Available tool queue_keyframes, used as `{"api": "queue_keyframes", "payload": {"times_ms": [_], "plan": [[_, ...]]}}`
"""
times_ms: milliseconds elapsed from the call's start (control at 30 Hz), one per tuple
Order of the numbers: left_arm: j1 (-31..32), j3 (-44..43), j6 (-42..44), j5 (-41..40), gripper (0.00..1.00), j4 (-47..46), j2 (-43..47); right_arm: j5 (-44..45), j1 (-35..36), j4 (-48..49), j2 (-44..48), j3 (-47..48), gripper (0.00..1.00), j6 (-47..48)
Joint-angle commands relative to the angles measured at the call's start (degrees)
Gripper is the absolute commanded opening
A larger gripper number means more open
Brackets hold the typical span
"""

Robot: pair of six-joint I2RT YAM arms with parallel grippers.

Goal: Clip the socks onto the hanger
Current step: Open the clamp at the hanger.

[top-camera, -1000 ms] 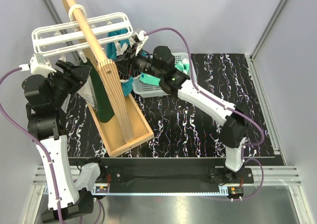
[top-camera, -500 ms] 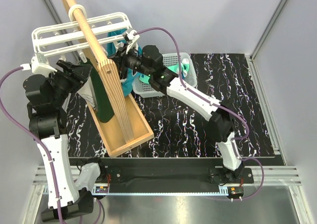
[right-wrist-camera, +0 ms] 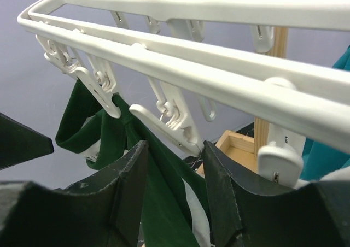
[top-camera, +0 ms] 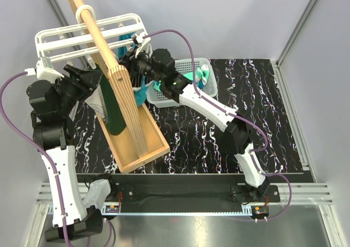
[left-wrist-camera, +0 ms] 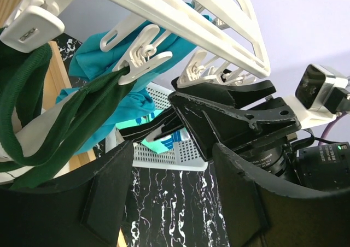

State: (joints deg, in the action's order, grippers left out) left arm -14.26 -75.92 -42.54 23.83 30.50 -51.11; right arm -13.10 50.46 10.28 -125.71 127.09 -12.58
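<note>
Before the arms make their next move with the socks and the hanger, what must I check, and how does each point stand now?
1. Left gripper open: ok, nothing between its fingers.
2. Right gripper open: ok, just under a clip.
3. Sock in a gripper: not ok, neither holds one.
4. Free clips on the hanger: ok, several hang empty.
5. Socks in the mesh basket: ok, mint ones show.
6. Dark green garment clear of the right gripper: cannot tell, it hangs close behind.

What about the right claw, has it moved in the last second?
Yes. In the top view the right gripper has moved left, away from the grey basket and closer to the wooden pole.
</note>
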Motion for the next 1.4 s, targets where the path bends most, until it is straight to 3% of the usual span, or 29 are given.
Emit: {"api": "queue_keyframes", "payload": {"times_ms": [0,233,567,800,1133,1367], "plan": [[0.02,0.33,-0.52,2.18,0.64,-3.25,0.31,-0.43,0.61,1.58,-0.94,3.78,0.52,0.45],[0.11,0.25,-0.87,2.71,0.64,-3.52,0.05,0.10,0.61,0.70,-3.22,8.25,0.53,0.10],[0.11,-0.19,-1.31,3.59,0.64,-3.69,-0.30,-1.14,0.61,0.17,-4.98,10.46,0.47,-1.31],[0.11,-0.37,-1.93,4.46,0.64,-4.31,-0.92,-0.35,0.52,1.23,-4.98,10.55,0.34,-2.71],[0.37,-0.46,-2.02,6.66,0.63,-6.33,-2.23,1.15,0.52,1.32,-1.73,6.68,0.00,-3.42],[1.87,-3.17,-1.66,7.02,0.64,-8.88,-5.83,0.36,0.52,-9.91,3.09,6.24,0.00,-1.31]]}}
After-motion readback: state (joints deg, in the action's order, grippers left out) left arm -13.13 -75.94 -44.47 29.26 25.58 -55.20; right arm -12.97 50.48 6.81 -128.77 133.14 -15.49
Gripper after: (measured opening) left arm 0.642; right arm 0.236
